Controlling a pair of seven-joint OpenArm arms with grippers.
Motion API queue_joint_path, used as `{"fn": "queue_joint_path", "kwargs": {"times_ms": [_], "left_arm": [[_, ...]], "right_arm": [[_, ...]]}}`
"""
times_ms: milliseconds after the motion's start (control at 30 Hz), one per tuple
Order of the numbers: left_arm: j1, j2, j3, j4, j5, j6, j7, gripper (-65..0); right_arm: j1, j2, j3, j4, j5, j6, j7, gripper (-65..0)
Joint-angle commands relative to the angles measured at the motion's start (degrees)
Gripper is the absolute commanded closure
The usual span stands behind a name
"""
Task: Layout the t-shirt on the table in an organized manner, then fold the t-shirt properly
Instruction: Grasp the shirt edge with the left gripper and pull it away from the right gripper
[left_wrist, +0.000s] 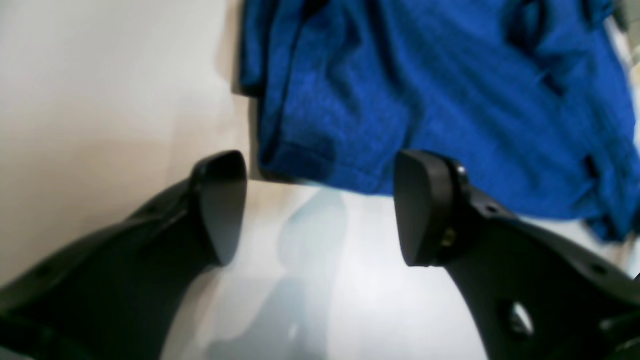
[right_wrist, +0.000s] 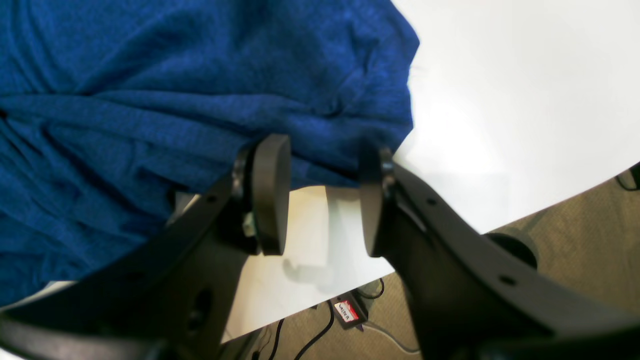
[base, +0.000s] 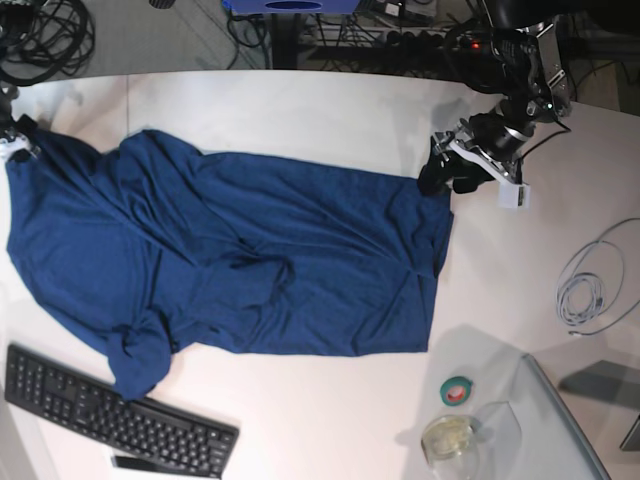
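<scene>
The dark blue t-shirt lies spread and wrinkled across the white table, with one sleeve bunched near the keyboard. My left gripper is down at the shirt's far right corner. In the left wrist view it is open, and the t-shirt hem lies just past its fingertips with bare table between them. My right gripper is at the shirt's far left corner. In the right wrist view it stands open, its tips over the edge of the t-shirt, with white table showing in the gap.
A black keyboard lies at the front left, touching the shirt's sleeve. A green tape roll and a clear jar sit front right beside a clear panel. A white cable coil lies at right. The table's curved edge is near my right gripper.
</scene>
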Motion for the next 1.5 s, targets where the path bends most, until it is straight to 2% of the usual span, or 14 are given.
{"fn": "queue_joint_path", "kwargs": {"times_ms": [0,167,400,867,1067,1133,1333,1367,1433,1467], "left_arm": [[-0.3,-0.2,0.0,-0.9,1.5,0.6,1.8,-41.6],[-1.0,0.1,0.5,-4.6,1.5,0.6,1.8,-36.9],[-1.0,1.5,0.6,-4.4,1.5,0.6,1.9,-36.7],[-1.7,2.0,0.6,-4.8,1.5,0.6,1.9,-35.5],[-3.8,2.0,0.6,-8.4,1.5,0.6,1.9,-15.6],[-4.0,2.0,0.3,-8.8,1.5,0.6,1.9,-12.8],[-4.1,2.0,0.2,-8.7,1.5,0.6,1.9,-11.4],[-4.1,2.0,0.4,-8.4,1.5,0.6,2.0,-9.1],[-3.8,2.0,0.5,-7.8,1.5,0.6,2.0,0.0],[-3.5,2.0,0.2,-7.2,1.5,0.6,2.1,0.0]], "right_arm": [[0.2,0.9,0.3,0.9,0.7,0.1,0.9,-21.9],[0.2,1.0,0.3,0.7,0.7,0.1,0.9,-21.9],[-0.1,1.0,0.3,0.6,0.7,0.1,4.3,-21.9],[0.3,1.4,0.3,-2.8,0.7,0.1,4.7,-21.9],[0.4,1.4,0.1,-3.1,0.7,0.1,4.8,-21.9],[0.4,1.4,0.1,-3.1,0.7,0.1,4.8,-21.9],[0.5,1.4,0.1,-3.1,0.7,0.1,4.8,-21.9],[0.6,1.4,0.2,-3.1,0.7,0.1,4.8,-21.9],[1.2,1.4,0.3,-3.2,0.6,0.1,4.8,-21.9],[1.2,1.4,0.3,-3.4,0.6,0.1,4.8,-21.9]]}}
